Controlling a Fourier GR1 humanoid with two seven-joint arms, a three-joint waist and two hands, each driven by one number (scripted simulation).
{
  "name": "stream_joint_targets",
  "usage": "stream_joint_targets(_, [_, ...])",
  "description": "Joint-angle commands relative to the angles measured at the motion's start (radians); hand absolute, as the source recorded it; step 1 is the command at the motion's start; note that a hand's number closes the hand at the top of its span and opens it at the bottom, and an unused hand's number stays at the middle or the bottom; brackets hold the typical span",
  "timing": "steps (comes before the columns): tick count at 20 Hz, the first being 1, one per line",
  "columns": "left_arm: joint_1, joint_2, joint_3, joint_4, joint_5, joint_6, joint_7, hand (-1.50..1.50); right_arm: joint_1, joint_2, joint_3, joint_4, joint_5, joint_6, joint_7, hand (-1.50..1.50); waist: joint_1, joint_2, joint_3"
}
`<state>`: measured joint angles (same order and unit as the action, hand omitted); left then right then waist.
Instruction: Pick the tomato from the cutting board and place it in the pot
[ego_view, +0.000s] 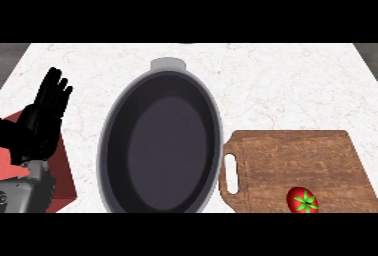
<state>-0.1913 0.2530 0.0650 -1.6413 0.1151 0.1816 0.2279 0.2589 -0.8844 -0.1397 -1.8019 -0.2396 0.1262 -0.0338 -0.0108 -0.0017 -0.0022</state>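
Wooden cutting board (295, 165), dark matt pot (164, 145), marble-look counter (280, 85).

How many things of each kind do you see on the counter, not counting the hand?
Pot: 1
Cutting board: 1
Tomato: 1
Red thing by the left forearm, kind unclear: 1
Total: 4

The near edges of the pot (164, 145) and the cutting board (295, 160) are cut off at the view's lower edge.
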Motion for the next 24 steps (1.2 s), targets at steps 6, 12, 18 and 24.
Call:
stream_joint_targets(6, [-0.028, 0.006, -0.002, -0.004, 0.007, -0.02, 0.021, 0.0, -0.059, -0.183, 0.188, -0.196, 0.049, 0.165, 0.387, -1.5, 0.032, 0.005, 0.0])
stream_joint_targets(12, [-0.068, 0.005, 0.02, 0.04, -0.001, -0.015, 0.018, 0.0, -0.192, -0.11, 0.345, -0.286, 0.043, 0.188, 0.664, -1.5, 0.026, 0.005, 0.001])
stream_joint_targets(18, [-0.029, 0.002, 0.041, -0.014, 0.0, -0.029, 0.046, 0.0, -0.248, 0.032, 0.337, -0.27, 0.083, 0.249, 0.763, -1.5, 0.013, 0.002, 0.002])
stream_joint_targets(24, [-0.019, 0.025, 0.095, 0.006, 0.035, -0.074, 0.016, 0.0, -0.145, 0.067, 0.349, -0.283, 0.207, 0.3, 0.767, -1.5, 0.007, 0.001, 0.002])
